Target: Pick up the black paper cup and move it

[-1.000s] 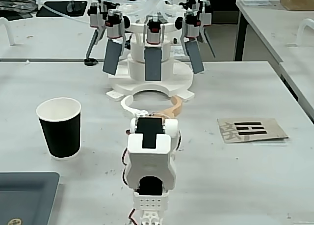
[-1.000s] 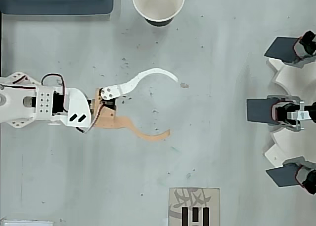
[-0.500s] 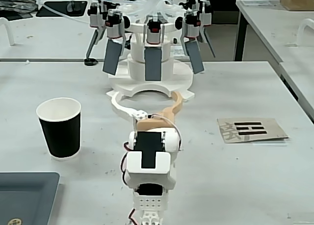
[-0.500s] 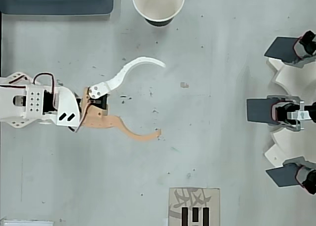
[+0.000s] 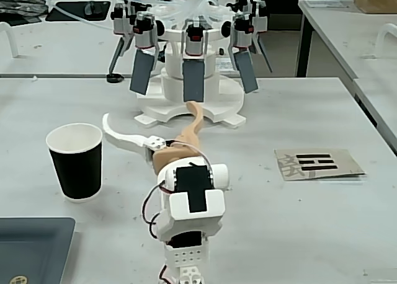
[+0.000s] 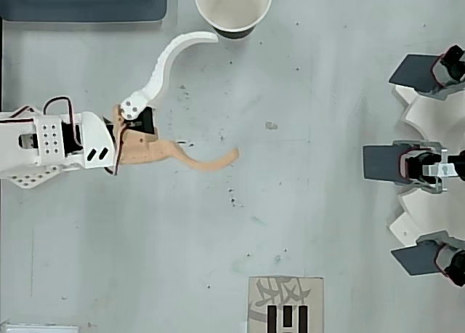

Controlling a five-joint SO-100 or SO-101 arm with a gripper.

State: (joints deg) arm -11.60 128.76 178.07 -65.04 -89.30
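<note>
The black paper cup (image 5: 75, 170) stands upright on the grey table at the left of the fixed view; the overhead view shows its white inside (image 6: 232, 2) at the top edge. My gripper (image 5: 148, 111) (image 6: 225, 94) is wide open and holds nothing. It lies low over the table, right of the cup in the fixed view. The curved white finger (image 6: 168, 53) ends just beside the cup's wall; whether it touches the cup I cannot tell. The tan finger (image 6: 203, 161) points away toward the table's middle. The cup is outside the jaws.
A white stand with several dark paddles (image 5: 189, 92) (image 6: 425, 163) fills the far side. A dark blue-grey tray (image 5: 31, 247) (image 6: 87, 2) lies near the cup. A cardboard card with black marks (image 5: 317, 163) (image 6: 285, 304) lies on the other side.
The gripper has swung toward the cup and opened wider; its white finger now reaches the cup's side. The cup has not moved.
</note>
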